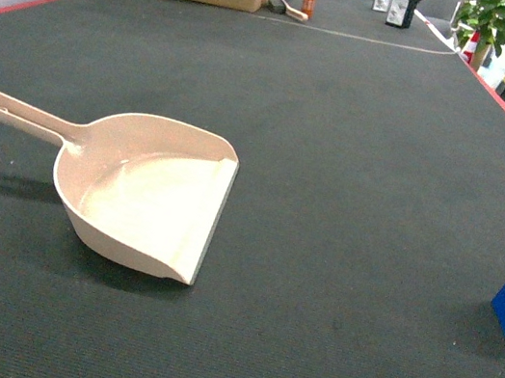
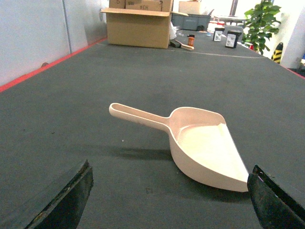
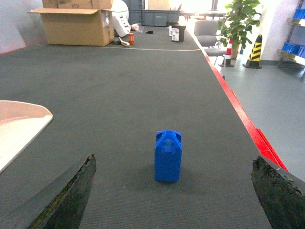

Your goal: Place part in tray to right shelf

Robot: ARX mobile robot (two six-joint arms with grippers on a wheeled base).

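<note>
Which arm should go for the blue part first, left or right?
Right. The part stands upright straight ahead of the right tool, whose jaws are open, with nothing between them. The left tool, also open, faces the tray, and the part is out of its view.

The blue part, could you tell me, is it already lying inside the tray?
No, the blue part stands upright on the dark mat, apart from the tray, which holds nothing in view.

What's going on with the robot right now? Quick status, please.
Left gripper open, empty. Right gripper open, empty. Blue part upright on the mat, not yet in the tray. Nothing between right gripper and part.
</note>
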